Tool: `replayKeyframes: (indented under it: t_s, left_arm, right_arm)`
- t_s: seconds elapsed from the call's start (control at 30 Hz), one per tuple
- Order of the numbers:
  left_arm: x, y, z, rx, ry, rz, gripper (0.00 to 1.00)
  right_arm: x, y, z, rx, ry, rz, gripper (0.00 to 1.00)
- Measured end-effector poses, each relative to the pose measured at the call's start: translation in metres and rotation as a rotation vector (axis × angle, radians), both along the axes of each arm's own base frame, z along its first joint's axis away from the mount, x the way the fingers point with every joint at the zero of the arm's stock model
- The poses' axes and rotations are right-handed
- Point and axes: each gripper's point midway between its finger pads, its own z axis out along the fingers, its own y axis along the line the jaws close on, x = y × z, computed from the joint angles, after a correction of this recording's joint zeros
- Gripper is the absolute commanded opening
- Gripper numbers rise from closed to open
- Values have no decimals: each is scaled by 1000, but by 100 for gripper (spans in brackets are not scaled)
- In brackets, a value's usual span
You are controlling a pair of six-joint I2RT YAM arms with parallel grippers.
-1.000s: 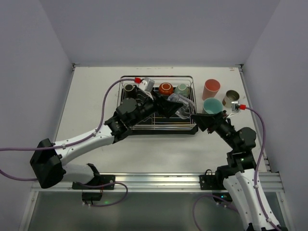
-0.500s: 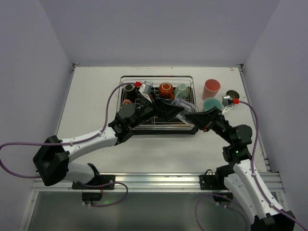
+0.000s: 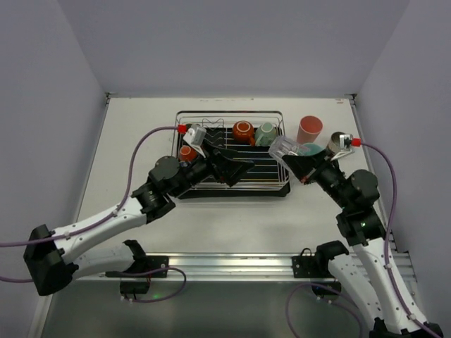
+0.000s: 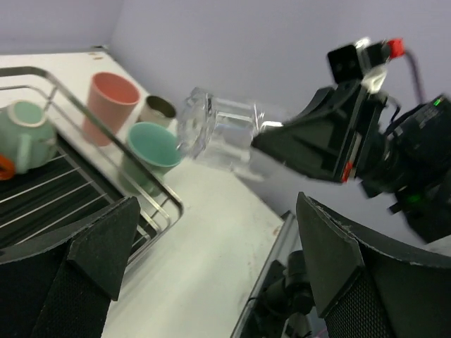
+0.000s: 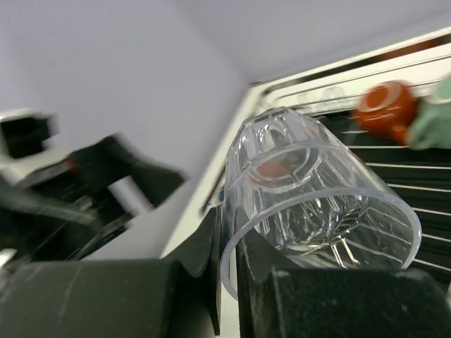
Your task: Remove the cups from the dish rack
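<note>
At the dish rack's (image 3: 229, 113) right edge, the clear glass (image 3: 285, 148) hangs tipped above the desk (image 3: 141, 141), clamped in the right claw (image 3: 301, 162). Pink tumbler (image 3: 309, 129), mint cup (image 3: 311, 150) and metal cup (image 3: 337, 141) stand unloaded beside it; at least three cups (image 3: 243, 130) remain racked. Left claw (image 3: 236, 163), holding it a second ago, now gapes empty.
</note>
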Motion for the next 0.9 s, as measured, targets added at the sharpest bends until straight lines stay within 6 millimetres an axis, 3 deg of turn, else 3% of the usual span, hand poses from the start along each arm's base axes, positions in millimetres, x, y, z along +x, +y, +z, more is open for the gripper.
replayKeyframes:
  t_s: [0.13, 0.23, 0.4, 0.53, 0.67, 0.7, 0.83, 0.9]
  left_arm:
    - [-11, 31, -1, 114, -36, 50, 100]
    - [-23, 53, -13, 224, -41, 63, 100]
    - [-32, 95, -29, 377, -38, 144, 100]
    - [-36, 130, -35, 431, -58, 237, 100]
    - [-40, 150, -45, 442, -81, 285, 100]
    - [-39, 152, -58, 480, -79, 289, 100]
    - [-37, 150, -75, 532, -61, 277, 100]
    - [-38, 149, -80, 551, -56, 264, 100]
  right_arm:
    - [35, -41, -7, -218, 119, -271, 0]
    - [56, -79, -25, -396, 225, -464, 0]
    - [70, -152, -83, -675, 471, -711, 0]
    - [73, -205, -124, -779, 682, -819, 0]
    - [77, -229, -145, -792, 801, -844, 0]
    - [89, -235, -148, -775, 827, -833, 0]
    - [103, -241, -159, -752, 857, -815, 0]
    - [110, -244, -174, -749, 893, -797, 0]
